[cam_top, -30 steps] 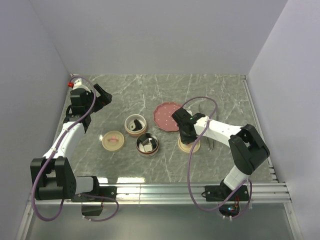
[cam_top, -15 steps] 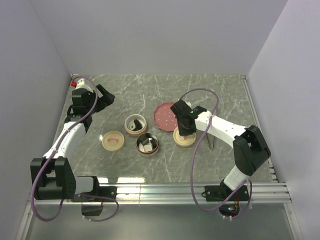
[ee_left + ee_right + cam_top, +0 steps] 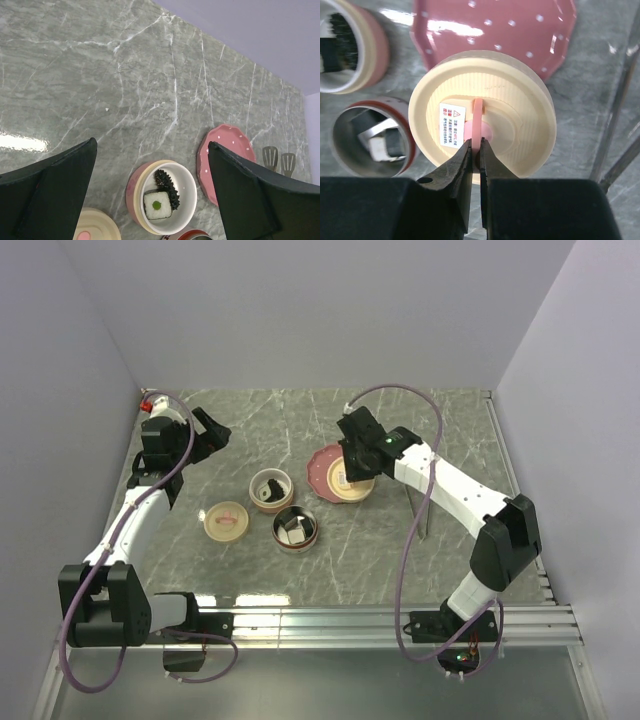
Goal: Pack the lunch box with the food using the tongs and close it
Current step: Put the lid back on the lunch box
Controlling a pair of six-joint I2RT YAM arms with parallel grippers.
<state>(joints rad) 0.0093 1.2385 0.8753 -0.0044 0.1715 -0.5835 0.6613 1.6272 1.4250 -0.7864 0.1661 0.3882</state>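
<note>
Right hand [image 3: 477, 145] pinches cream lid [image 3: 520, 107] — round, ribbed, 1 pink strap [image 3: 478, 114].

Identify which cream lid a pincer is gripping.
The lid over the red plate, its pink tab pinched in the right pincer. The other cream lid lies free on the table.
</note>
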